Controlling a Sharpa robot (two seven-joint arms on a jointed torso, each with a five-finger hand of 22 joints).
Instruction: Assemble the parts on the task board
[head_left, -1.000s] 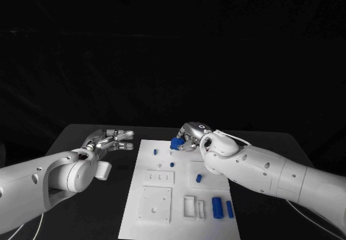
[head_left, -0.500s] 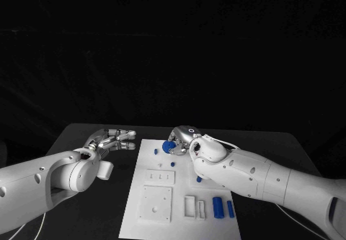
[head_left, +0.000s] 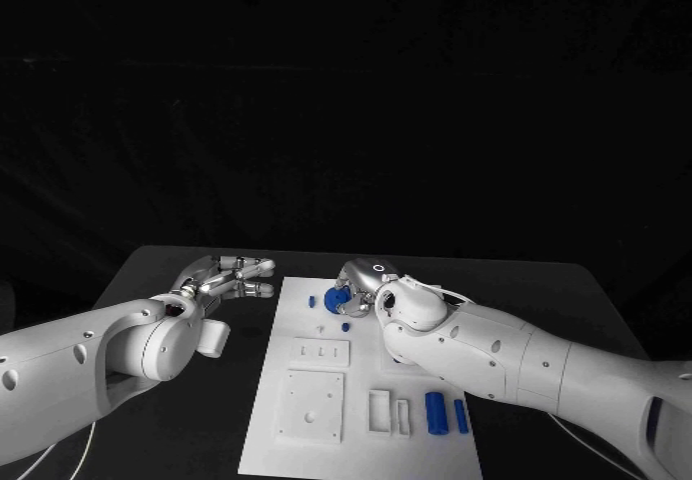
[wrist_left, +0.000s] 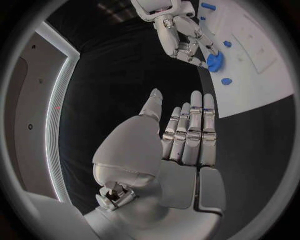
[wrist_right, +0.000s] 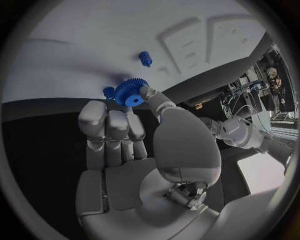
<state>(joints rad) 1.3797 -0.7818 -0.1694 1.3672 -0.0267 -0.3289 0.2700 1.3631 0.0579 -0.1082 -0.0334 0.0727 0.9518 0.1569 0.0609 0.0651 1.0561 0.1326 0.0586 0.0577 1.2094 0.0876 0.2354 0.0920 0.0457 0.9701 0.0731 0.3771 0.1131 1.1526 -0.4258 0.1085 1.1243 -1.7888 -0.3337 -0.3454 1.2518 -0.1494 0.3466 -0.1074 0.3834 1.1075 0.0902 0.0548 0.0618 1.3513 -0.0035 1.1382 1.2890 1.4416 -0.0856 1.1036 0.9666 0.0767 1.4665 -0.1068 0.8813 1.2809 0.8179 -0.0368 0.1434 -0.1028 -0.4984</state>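
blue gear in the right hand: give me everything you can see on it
The gear is a small blue toothed wheel, plastic by its look, with a round hub at its centre and fine teeth round the rim. The right robot hand pinches it at its fingertips, the gear's face turned toward the wrist camera. It sits over the far end of the white board, beside two smaller blue parts; whether it touches the board cannot be told. In the head view it shows at the hand's tip.

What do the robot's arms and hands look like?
Both arms are smooth, glossy white and rounded, like thick tubes. Each ends in a silver metal robot hand, left and right, with jointed fingers and pale grey pads on the palm. Thin pale cables trail beside the arms low on the table.
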